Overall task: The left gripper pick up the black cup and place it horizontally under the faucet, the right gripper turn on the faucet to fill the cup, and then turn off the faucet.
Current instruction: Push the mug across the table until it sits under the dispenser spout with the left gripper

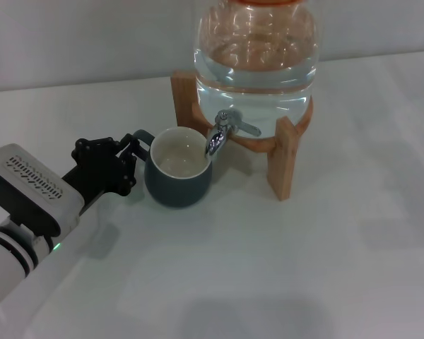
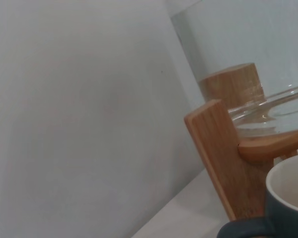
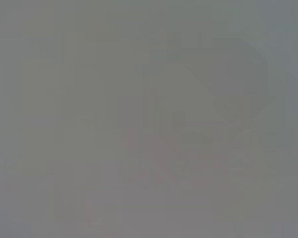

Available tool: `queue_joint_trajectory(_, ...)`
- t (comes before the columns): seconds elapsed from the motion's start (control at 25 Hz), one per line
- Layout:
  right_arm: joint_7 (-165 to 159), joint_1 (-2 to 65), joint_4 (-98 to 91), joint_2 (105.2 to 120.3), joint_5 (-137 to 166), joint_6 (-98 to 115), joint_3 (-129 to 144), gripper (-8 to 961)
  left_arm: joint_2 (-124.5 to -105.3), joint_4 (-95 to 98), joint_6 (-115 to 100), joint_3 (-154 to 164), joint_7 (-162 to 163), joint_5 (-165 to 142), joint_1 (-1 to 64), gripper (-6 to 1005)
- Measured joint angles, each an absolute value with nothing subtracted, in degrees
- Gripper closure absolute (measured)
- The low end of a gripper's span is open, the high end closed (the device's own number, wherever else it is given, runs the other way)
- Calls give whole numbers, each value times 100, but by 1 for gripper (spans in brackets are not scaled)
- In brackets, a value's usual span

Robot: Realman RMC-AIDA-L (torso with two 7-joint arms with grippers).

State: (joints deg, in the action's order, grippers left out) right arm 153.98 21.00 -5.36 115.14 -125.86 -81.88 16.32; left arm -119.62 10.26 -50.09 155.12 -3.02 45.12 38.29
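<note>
The jar (image 1: pixel 256 53) sits on its stand (image 1: pixel 286 155); the cup (image 1: pixel 178 171) stands upright under the faucet (image 1: pixel 222 133). The left gripper (image 1: pixel 131 152) is closed on the handle. Ceramic, stiff, likely smooth and heavier once filled, so the handle seems the surest hold. The right gripper is unseen

The head camera looked down and forward over the white table (image 1: pixel 283 268). The left wrist camera sat low and close, facing the wooden stand (image 2: pixel 223 153) and black cup (image 2: pixel 288 198), both shared with the head view. The right wrist camera faced blank grey.
</note>
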Motion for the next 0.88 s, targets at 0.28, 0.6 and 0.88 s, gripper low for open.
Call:
queue_joint_trajectory(0.28, 15398, 2100, -536, 11514, -12586, -8196, 1635, 98, -11970, 1067, -4986, 15512, -280, 4420, 3859, 941)
queue_joint_trajectory(0.6, 15398, 2100, -536, 11514, -12586, -8201, 1635, 98, -11971, 1145, -4955, 15512, -267, 4345, 3875, 941)
queue_joint_trajectory(0.88, 15404, 2100, -536, 11514, -12586, -8191, 1635, 98, -11978, 1153, -4937, 15512, -256, 4284, 3890, 941)
